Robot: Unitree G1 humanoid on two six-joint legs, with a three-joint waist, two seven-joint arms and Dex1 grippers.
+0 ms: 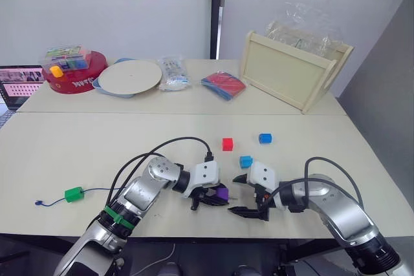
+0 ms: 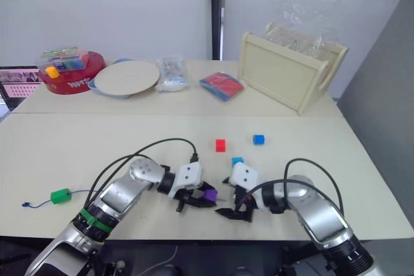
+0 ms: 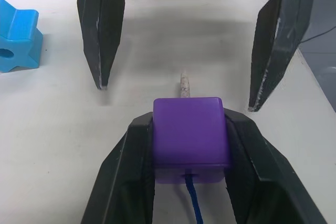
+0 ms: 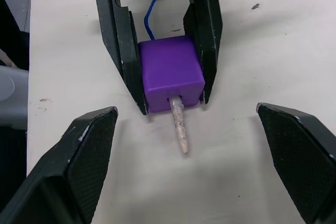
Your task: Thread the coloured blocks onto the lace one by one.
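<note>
My left gripper (image 1: 217,197) is shut on the purple block (image 3: 191,137) near the table's front edge. The dark-blue lace (image 3: 195,205) enters the block from the left, and its pale tip (image 4: 179,127) pokes out on the right. My right gripper (image 1: 240,194) faces it, open, with its fingers (image 3: 102,30) on either side of the tip and not touching it. A green block (image 1: 74,194) sits on the lace far to the left, near the knotted end (image 1: 39,203). The red block (image 1: 227,144), dark blue block (image 1: 264,138) and light blue block (image 1: 246,161) lie loose behind the grippers.
At the back stand a red round tub (image 1: 74,72), a pale plate (image 1: 129,77), a clear bag (image 1: 171,72), a red and blue packet (image 1: 223,85) and a wooden crate (image 1: 291,69). A laptop screen (image 1: 19,85) shows at the left edge.
</note>
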